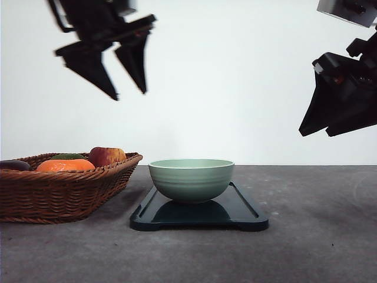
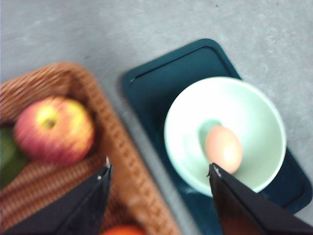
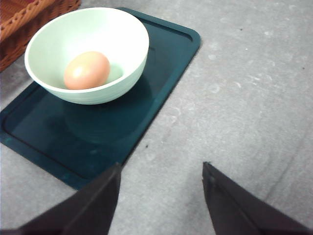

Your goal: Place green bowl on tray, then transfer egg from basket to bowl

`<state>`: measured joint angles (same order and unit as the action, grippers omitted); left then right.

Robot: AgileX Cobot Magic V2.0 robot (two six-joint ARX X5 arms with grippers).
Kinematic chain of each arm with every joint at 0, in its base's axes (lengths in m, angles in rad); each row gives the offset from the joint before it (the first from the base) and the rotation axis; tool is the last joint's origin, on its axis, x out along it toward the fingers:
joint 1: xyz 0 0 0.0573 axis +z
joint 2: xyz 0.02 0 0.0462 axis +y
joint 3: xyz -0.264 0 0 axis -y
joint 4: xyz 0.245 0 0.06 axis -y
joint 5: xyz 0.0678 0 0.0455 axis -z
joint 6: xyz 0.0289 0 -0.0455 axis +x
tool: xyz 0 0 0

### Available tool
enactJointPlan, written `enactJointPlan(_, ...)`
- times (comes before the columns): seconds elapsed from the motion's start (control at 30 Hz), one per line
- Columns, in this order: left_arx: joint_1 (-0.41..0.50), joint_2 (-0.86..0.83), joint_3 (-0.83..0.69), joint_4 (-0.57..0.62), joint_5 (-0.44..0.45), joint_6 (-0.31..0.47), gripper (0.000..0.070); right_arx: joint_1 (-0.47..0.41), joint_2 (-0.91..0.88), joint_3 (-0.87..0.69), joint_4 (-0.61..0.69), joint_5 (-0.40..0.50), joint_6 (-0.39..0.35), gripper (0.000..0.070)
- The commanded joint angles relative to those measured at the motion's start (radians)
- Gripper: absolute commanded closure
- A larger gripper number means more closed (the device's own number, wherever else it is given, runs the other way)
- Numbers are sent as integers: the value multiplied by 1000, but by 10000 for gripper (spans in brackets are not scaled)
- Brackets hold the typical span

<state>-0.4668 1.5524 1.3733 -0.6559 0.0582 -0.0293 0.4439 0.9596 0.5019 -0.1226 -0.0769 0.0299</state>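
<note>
Egg (image 3: 87, 70) lies inside green bowl (image 1: 191, 179). Left to right: basket (image 1: 59, 197) on table (image 1: 318, 236); left hand (image 1: 131, 93) raised, released; bowl on tray (image 1: 247, 213); right hand (image 3: 161, 196) raised, released, empty.

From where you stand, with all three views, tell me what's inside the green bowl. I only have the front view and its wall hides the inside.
Observer: The egg lies in the green bowl, on the bottom, seen from both wrist views.
Operator: Confirm the left claw has let go of it.
Observer: Yes. The left claw is open with nothing between its fingers, and the egg lies below and to the right of them.
Operator: Report the right claw too.
Observer: The right claw is open and holds nothing, over bare table beside the tray.
</note>
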Motion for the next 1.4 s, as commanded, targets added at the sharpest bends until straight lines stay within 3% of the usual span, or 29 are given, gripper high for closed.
enactJointPlan(0.0,3,-49,-58,37,3,-5,311,4,6,1,10,-1,-8,371)
enactJointPlan(0.43,86,-491,-583,231,1,-69,312,4,6,1,10,-1,-8,371)
enactJointPlan(0.63,120,-600,-710,231,1,-69,312,4,6,1,10,-2,-7,371)
enactJointPlan(0.83,127,-618,-728,209,1,-69,313,4,6,1,0,-1,-12,370)
enactJointPlan(0.87,127,-618,-728,207,1,-60,376,4,6,1,-3,-3,-12,398)
enactJointPlan(0.9,127,-618,-728,206,3,-50,479,5,6,1,-5,-4,-12,470)
enactJointPlan(0.93,126,-618,-728,206,9,-49,646,5,6,1,-4,-5,-12,644)
enactJointPlan(0.97,126,-619,-728,206,14,-49,698,5,6,1,-3,-9,-12,688)
enactJointPlan(1.37,126,-623,-728,207,18,-50,687,5,6,2,25,-28,-12,667)
